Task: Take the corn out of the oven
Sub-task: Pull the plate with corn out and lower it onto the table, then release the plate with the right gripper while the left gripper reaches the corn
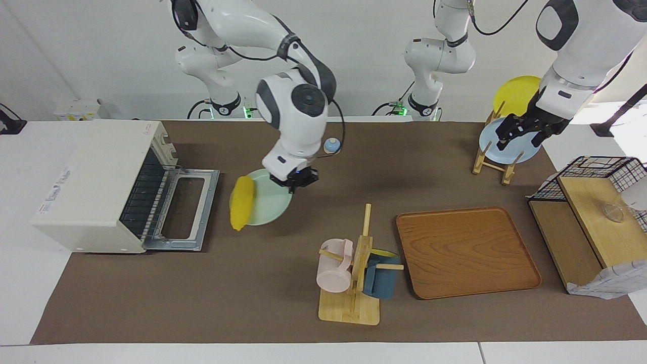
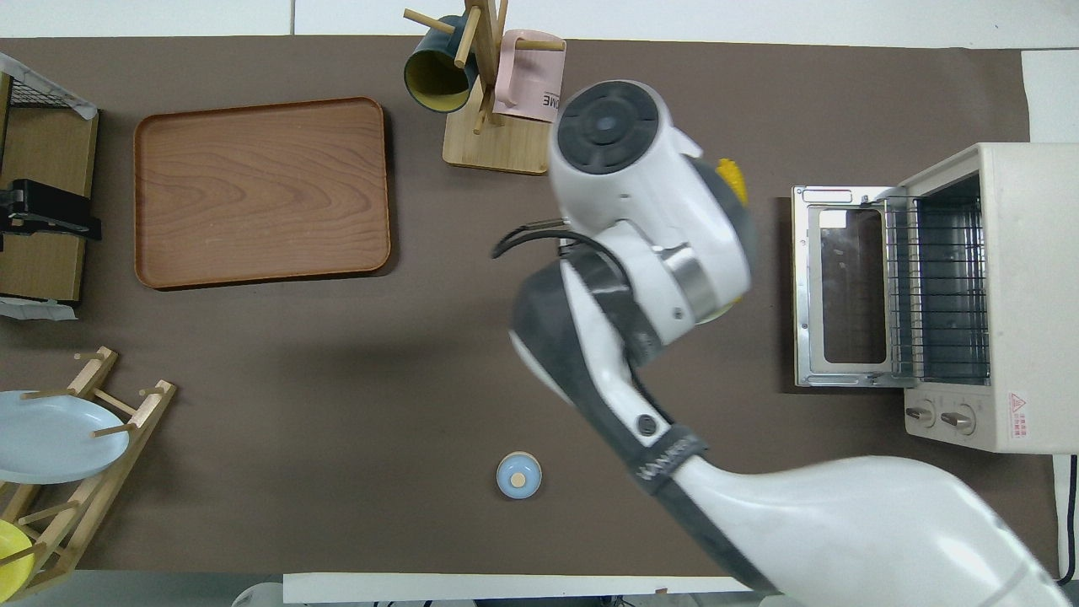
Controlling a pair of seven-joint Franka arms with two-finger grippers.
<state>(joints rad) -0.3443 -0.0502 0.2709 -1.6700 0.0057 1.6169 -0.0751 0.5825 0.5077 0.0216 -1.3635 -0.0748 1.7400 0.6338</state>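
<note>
The corn (image 1: pixel 241 202) lies on a pale green plate (image 1: pixel 268 205), on the plate's edge toward the oven, in front of the oven's open door. In the overhead view only the corn's tip (image 2: pixel 732 177) shows past the arm. The cream-white oven (image 1: pixel 96 182) stands at the right arm's end of the table with its glass door (image 1: pixel 184 210) dropped flat and its wire rack (image 2: pixel 936 287) bare. My right gripper (image 1: pixel 295 181) holds the plate by its rim, across from the corn. My left gripper (image 1: pixel 520 136) is open and waits high up beside the dish rack, toward the wire basket.
A mug tree (image 1: pixel 354 268) with a pink and a blue mug and a wooden tray (image 1: pixel 465 250) lie farther from the robots. A dish rack (image 1: pixel 498 156) holds a blue and a yellow plate. A black wire basket (image 1: pixel 596 177) and a small blue lidded jar (image 1: pixel 331 145) also stand here.
</note>
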